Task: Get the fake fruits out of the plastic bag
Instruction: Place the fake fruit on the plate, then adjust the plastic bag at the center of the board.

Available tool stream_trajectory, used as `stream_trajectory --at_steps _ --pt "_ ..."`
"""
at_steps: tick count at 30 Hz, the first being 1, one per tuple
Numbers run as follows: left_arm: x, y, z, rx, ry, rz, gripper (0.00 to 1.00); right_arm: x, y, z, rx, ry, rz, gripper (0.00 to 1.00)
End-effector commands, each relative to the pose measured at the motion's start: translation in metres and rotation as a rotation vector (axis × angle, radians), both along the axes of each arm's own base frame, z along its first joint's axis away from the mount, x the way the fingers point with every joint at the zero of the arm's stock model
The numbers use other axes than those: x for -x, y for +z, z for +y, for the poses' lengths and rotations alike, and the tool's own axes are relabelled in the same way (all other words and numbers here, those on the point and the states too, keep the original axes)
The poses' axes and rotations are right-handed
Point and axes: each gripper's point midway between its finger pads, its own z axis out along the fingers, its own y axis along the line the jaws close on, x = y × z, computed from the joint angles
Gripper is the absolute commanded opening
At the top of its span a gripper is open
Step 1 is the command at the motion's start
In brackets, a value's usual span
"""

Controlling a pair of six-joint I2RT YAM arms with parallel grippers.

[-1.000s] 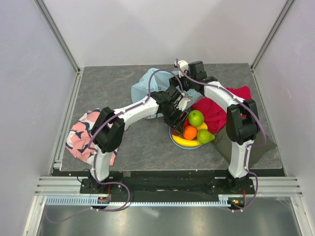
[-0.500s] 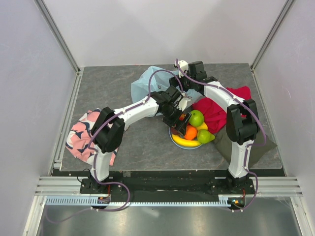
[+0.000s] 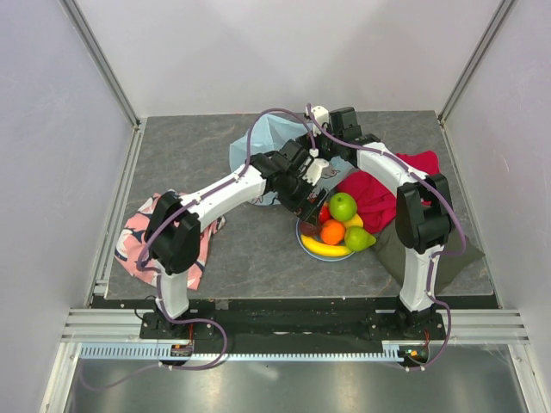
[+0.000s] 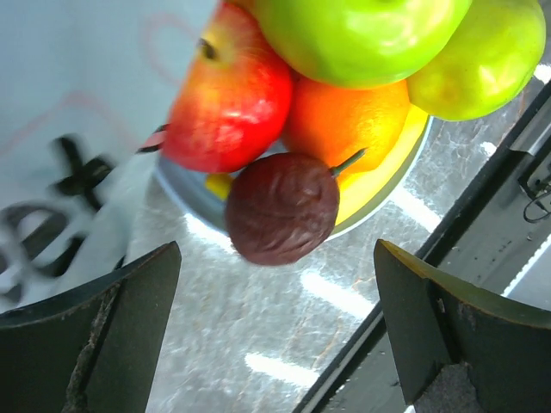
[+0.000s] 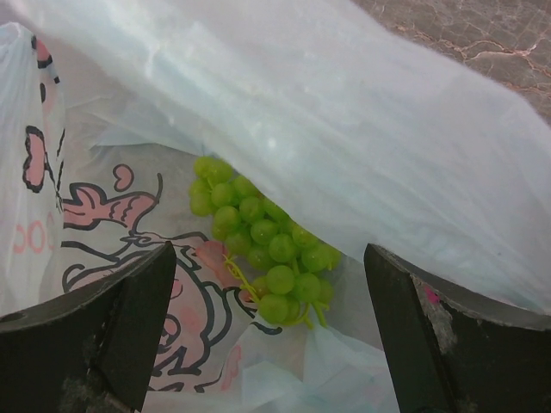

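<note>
In the left wrist view my left gripper (image 4: 275, 344) is open and empty, just short of a round light-blue plate (image 4: 185, 202). On the plate are a red apple (image 4: 228, 95), an orange (image 4: 344, 116), a green apple (image 4: 357, 34), a green pear (image 4: 486, 56) and a banana (image 4: 379, 176). A dark purple plum (image 4: 280, 206) sits at the plate's near rim. My right gripper (image 5: 267, 344) is open over the mouth of the pale-blue plastic bag (image 5: 344, 103). A green grape bunch (image 5: 263, 237) lies inside the bag between the fingers. From above, the bag (image 3: 258, 142) lies behind the plate (image 3: 303, 234).
A red cloth (image 3: 379, 194) lies right of the plate behind a dark grey cloth (image 3: 392, 254). A pink patterned cloth (image 3: 142, 232) lies at the table's left. Both arms (image 3: 232, 185) cross close together over the bag and plate. Grey walls surround the table.
My left gripper has drawn back from over the plate towards the bag, and its arm has swung left. The right arm has hardly moved.
</note>
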Motion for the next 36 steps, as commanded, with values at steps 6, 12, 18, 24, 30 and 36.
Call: stream_trajectory --at_steps 6,12,18,24,30,36 --pt "-0.064 0.155 0.030 0.222 0.081 -0.440 0.99 0.010 0.030 -0.001 0.005 0.038 -0.064 0.98" --pt "-0.135 0.213 0.095 0.141 0.351 -0.647 0.99 0.035 0.031 0.003 0.019 0.081 -0.060 0.98" --pt "-0.167 0.185 0.140 -0.015 0.477 -0.585 0.99 0.047 0.042 0.024 0.021 0.137 -0.090 0.98" --pt "-0.175 0.142 0.164 -0.101 0.505 -0.477 0.91 0.073 0.031 0.037 0.045 0.185 -0.053 0.98" --pt "-0.105 0.107 0.175 -0.098 0.424 -0.321 0.45 0.055 0.023 0.029 0.104 0.112 -0.065 0.98" --pt "-0.049 0.068 0.185 -0.111 0.359 -0.202 0.02 0.050 0.008 0.017 0.156 0.038 -0.032 0.98"
